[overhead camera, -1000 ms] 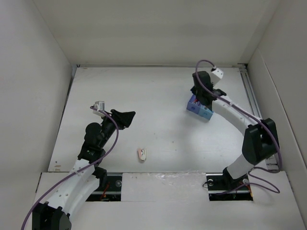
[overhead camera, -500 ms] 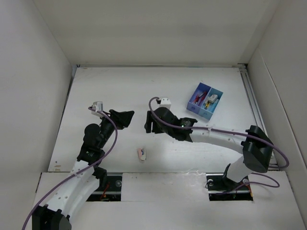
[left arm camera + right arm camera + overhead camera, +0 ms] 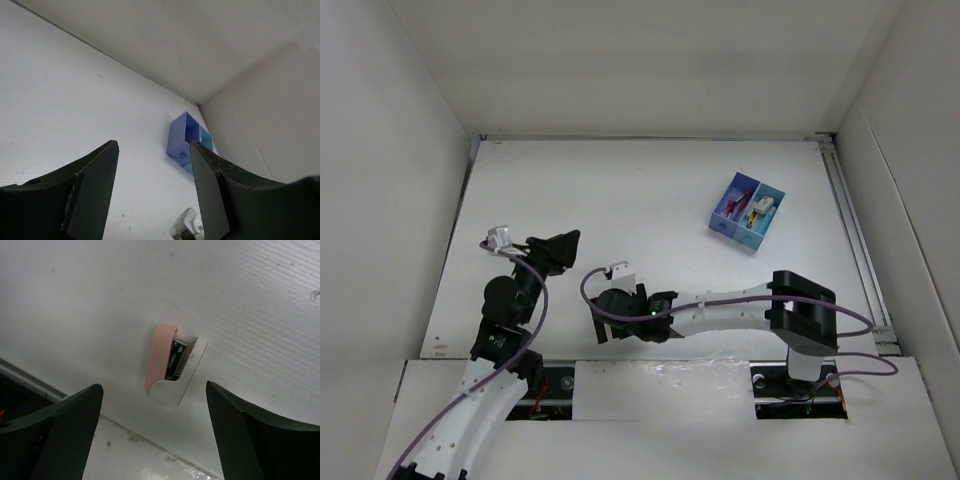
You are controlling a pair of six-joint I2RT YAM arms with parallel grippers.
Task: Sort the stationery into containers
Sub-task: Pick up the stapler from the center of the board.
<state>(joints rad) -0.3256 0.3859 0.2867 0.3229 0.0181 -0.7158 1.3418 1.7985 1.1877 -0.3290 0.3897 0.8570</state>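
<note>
A small stationery piece [image 3: 169, 365] lay flat on the table, between the fingers of the right claw [image 3: 153, 386] and touching neither. It had a pink strip along one side, a cream plate with a rounded end on the other, and a dark metallic middle. The two-compartment box [image 3: 747, 211] sat upright well away from that claw, at the far right, and straight ahead of the left claw [image 3: 153, 145]. One half was dark blue and the other light blue, with small pink and pale pieces inside.
</note>
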